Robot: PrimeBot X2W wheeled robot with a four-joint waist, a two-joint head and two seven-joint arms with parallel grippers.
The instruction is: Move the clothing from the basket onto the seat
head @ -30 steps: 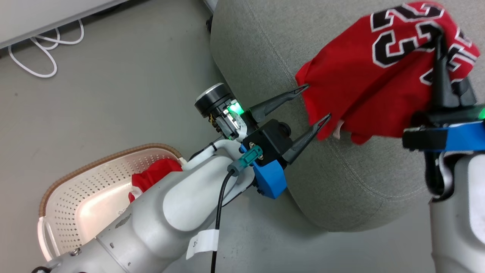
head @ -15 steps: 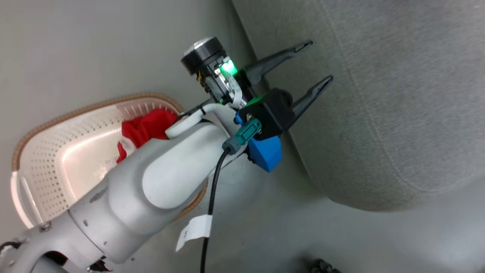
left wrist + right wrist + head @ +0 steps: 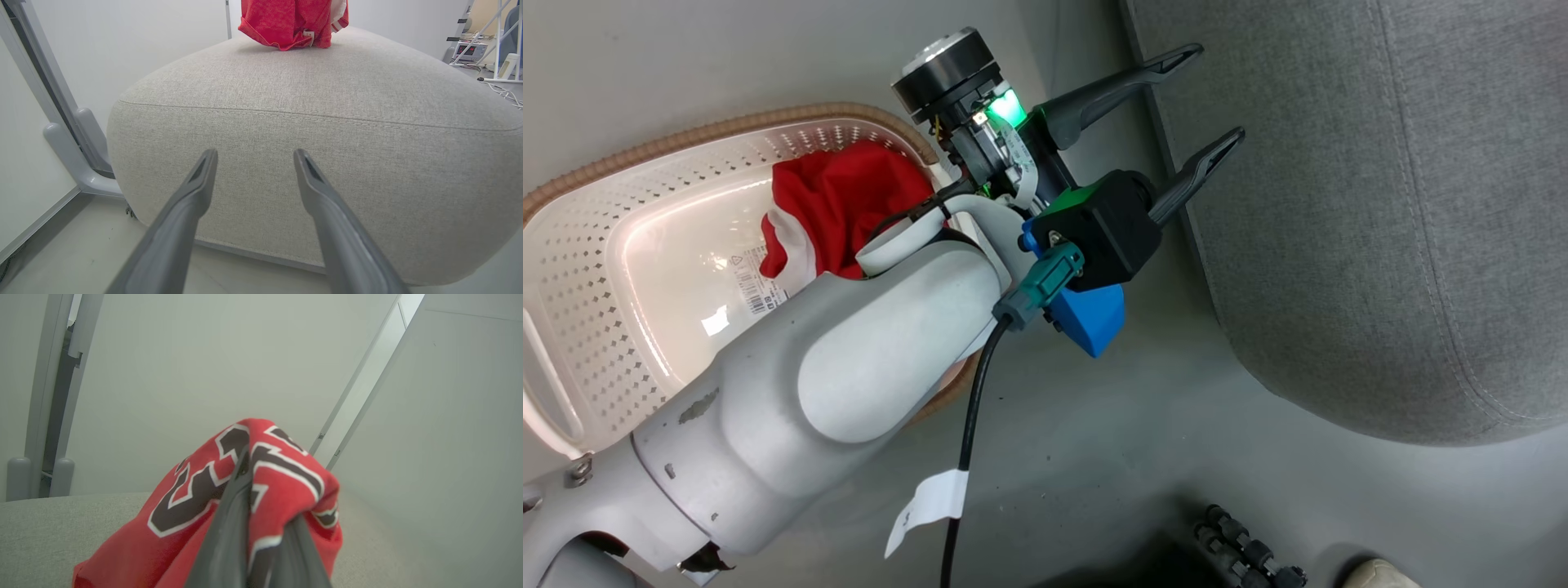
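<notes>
The cream basket [image 3: 572, 245] lies at the left on the floor, its label sticker [image 3: 747, 286] showing. In it rests the plainer red garment [image 3: 841, 204], partly hidden by my left forearm. My left gripper [image 3: 1221, 94] is open and holds nothing, level with the grey seat's [image 3: 1380, 204] side. The left wrist view has that gripper [image 3: 254, 155] facing the seat [image 3: 310, 122], with the red jersey [image 3: 292, 20] hanging down onto the cushion's top. My right gripper [image 3: 249, 465] is shut on the jersey [image 3: 196, 498], bunched over its fingers above the seat [image 3: 41, 522].
Grey floor lies between basket and seat. A dark ribbed object [image 3: 1241, 547] and what looks like a pale shoe tip [image 3: 1372, 576] sit at the bottom edge. A grey frame foot [image 3: 77, 163] and white panels stand beside the seat; equipment and cables [image 3: 470, 49] lie beyond it.
The head camera has swung down and left: the jersey and right gripper have left its view, and more of the basket shows. The left gripper stays open.
</notes>
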